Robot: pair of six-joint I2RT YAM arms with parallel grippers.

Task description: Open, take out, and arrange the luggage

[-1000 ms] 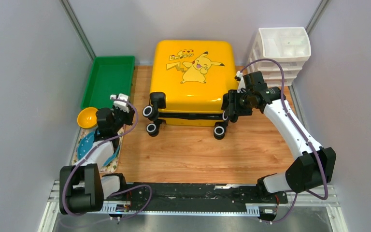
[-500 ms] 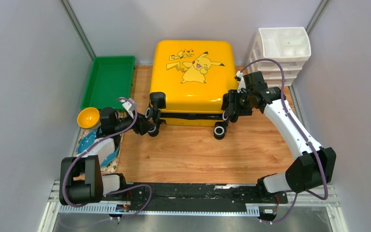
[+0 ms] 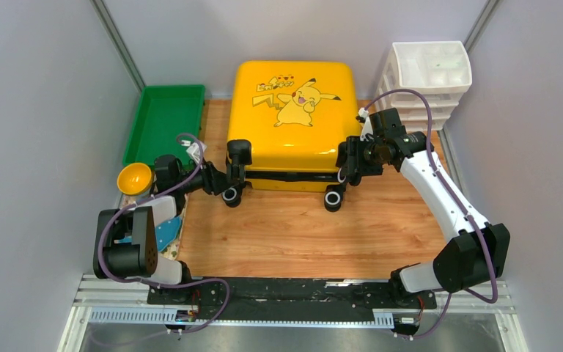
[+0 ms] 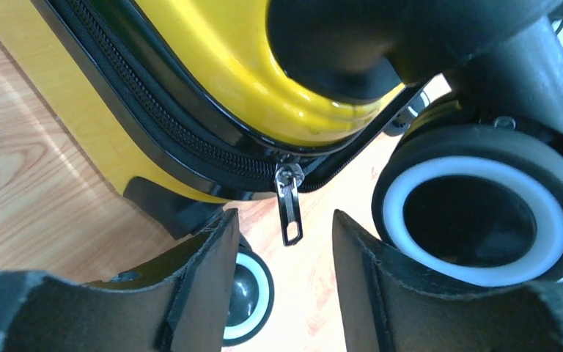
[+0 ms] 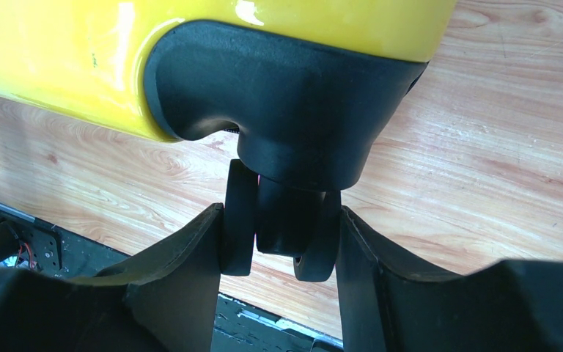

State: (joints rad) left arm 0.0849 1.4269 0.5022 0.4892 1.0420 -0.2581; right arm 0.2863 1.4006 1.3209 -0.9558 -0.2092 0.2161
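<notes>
Just right of the green tray [image 3: 163, 121], the left gripper [image 3: 223, 177] sits at the near-left corner of the luggage [image 3: 293, 110], jaws parted and holding nothing. The luggage lies flat and zipped at the far middle of the table, print side up. It looks stiff, glossy and slippery, and bulky rather than heavy. The shell offers no purchase, so the zipper pull [image 4: 289, 213] is the place to pinch. Only the left wrist view shows that pull, hanging untouched between the fingers. Only the right wrist view shows the right gripper [image 5: 280, 216] clamped on the near-right caster [image 5: 311, 249].
</notes>
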